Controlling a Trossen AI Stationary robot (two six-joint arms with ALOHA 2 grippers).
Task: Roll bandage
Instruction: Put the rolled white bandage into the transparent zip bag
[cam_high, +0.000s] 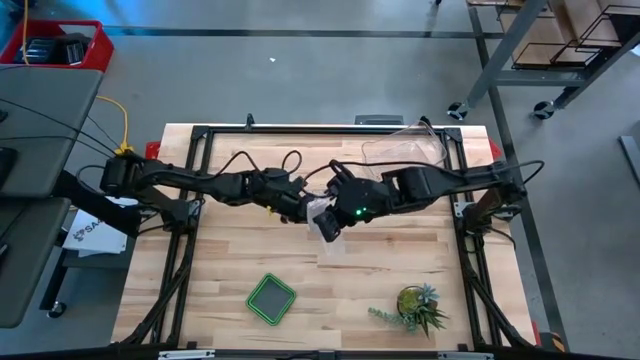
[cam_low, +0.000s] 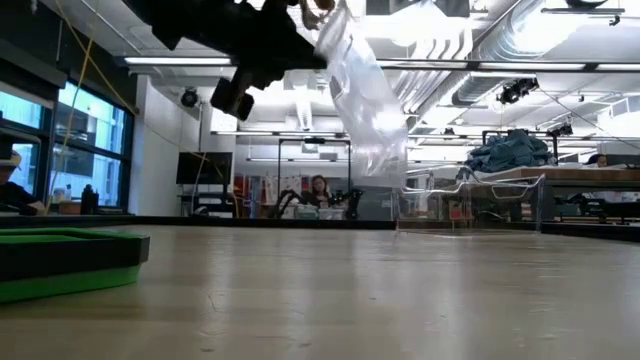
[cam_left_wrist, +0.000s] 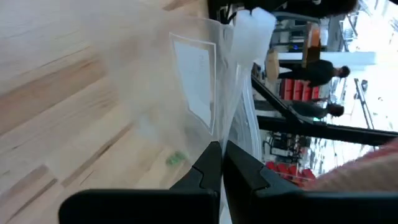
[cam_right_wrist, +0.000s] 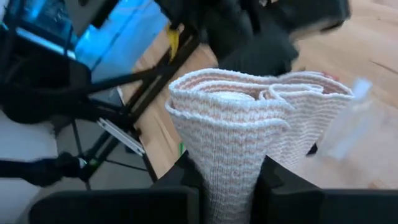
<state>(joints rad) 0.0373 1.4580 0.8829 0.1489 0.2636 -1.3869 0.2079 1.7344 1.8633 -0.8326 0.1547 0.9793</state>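
Note:
The bandage (cam_right_wrist: 249, 118) is a loose roll of white knit gauze, held in my right gripper (cam_right_wrist: 227, 171) above the table's middle. Beside it a crinkly clear plastic bag (cam_low: 365, 100) with a white label (cam_left_wrist: 194, 74) hangs in the air, and my left gripper (cam_left_wrist: 222, 152) is shut on it. In the high view the two grippers meet over the table's centre, my left gripper (cam_high: 303, 208) coming from the left and my right gripper (cam_high: 335, 212) from the right, with the bag (cam_high: 328, 228) between them. My left gripper pinches a thin edge of the clear bag (cam_left_wrist: 219, 134) between its two fingers, coming from the table's left and slanting slightly down. The bag is lifted clear of the table and trails slack from the fingers. My right gripper pinches the bandage roll on its two sides (cam_right_wrist: 227, 158) between its two fingers, coming from the table's right and slanting down. The gauze is squeezed narrow between the fingers and flares wider beyond them. The roll is lifted clear of the table.
A clear rectangular plastic tub (cam_high: 405, 148) stands at the far right of the table. A green tray (cam_high: 271, 298) and a small potted plant (cam_high: 415, 308) sit near the front edge. Bare wood lies under the grippers. People stand in the room beyond.

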